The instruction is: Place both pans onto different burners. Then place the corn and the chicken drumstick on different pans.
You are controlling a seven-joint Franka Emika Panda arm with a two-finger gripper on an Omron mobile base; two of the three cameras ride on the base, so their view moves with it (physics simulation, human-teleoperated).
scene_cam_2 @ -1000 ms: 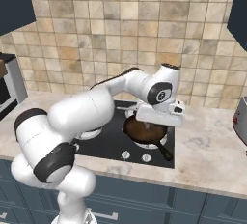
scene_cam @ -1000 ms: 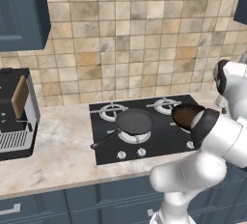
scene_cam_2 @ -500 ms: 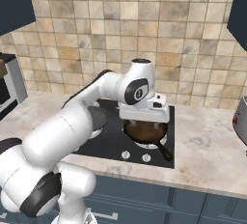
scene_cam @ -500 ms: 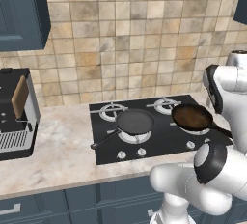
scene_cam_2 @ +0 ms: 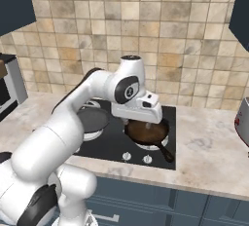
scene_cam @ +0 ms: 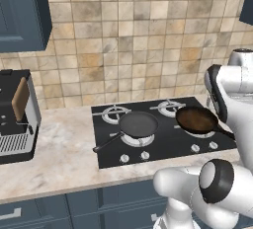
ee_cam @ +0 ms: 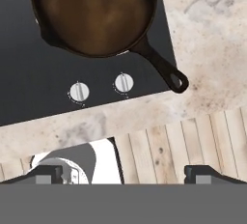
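Both pans sat on separate front burners of the black cooktop [scene_cam: 106, 149]: the dark grey pan [scene_cam: 138, 124] on the left, the reddish-brown pan [scene_cam_2: 147, 131] on the right. The gripper [ee_cam: 123, 174] hung above with its fingertips spread wide, holding nothing. The brown pan's handle [ee_cam: 162, 67] reached out over the marble counter [ee_cam: 212, 54], so a low sweep of the arm could have knocked it and dragged the pan off its burner
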